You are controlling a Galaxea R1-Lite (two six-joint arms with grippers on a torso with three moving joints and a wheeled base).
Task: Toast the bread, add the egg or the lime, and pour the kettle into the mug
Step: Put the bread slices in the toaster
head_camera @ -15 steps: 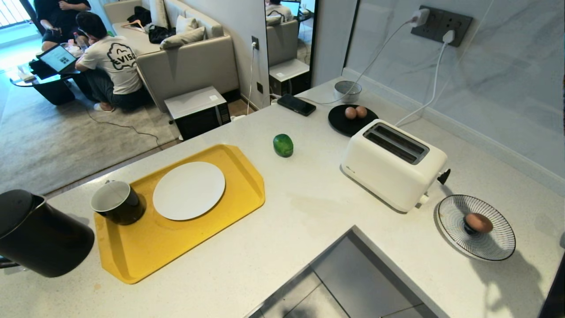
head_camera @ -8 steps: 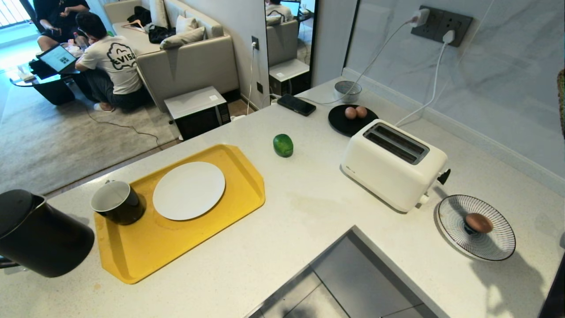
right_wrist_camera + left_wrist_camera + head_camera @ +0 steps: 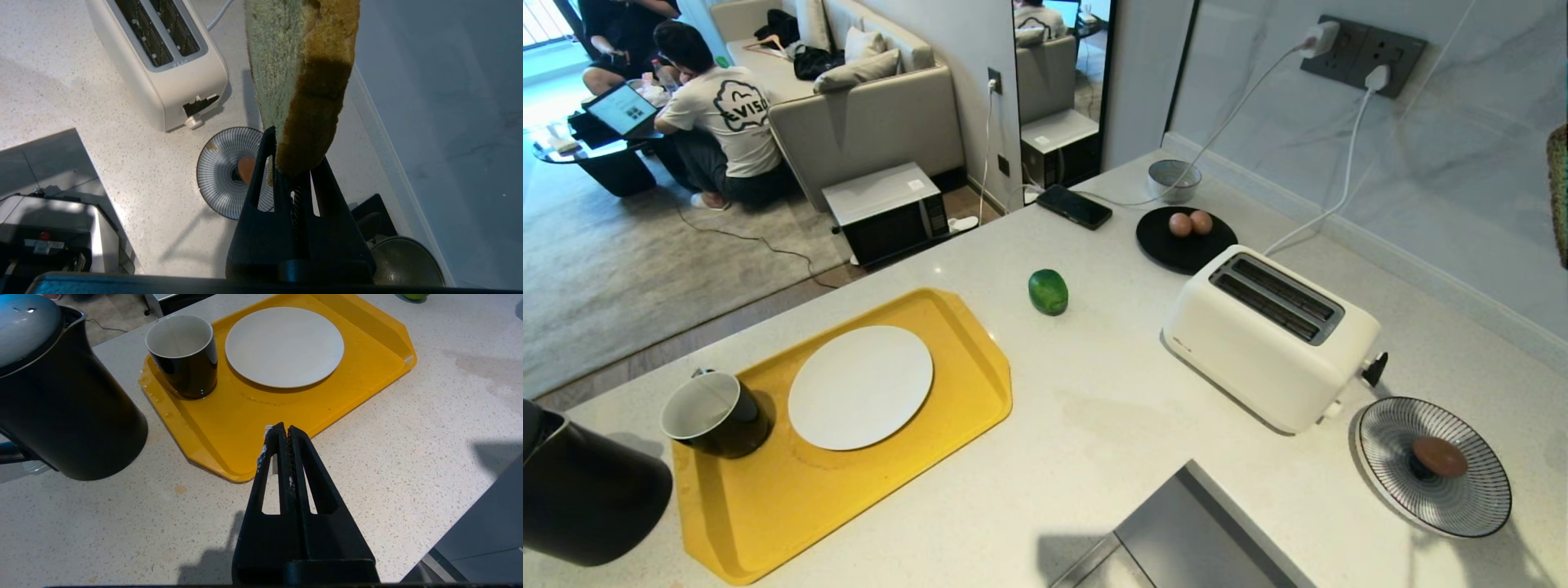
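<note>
My right hand pinches the bread by its lower edge, the slice filling the top centre of the right wrist view, with the toaster at upper left. My left hand is pressed together, empty, at lower centre above the table near the yellow tray.

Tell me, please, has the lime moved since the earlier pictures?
No. The lime sits as before between the yellow tray and the toaster; the whole view shifted, so the camera moved.
</note>
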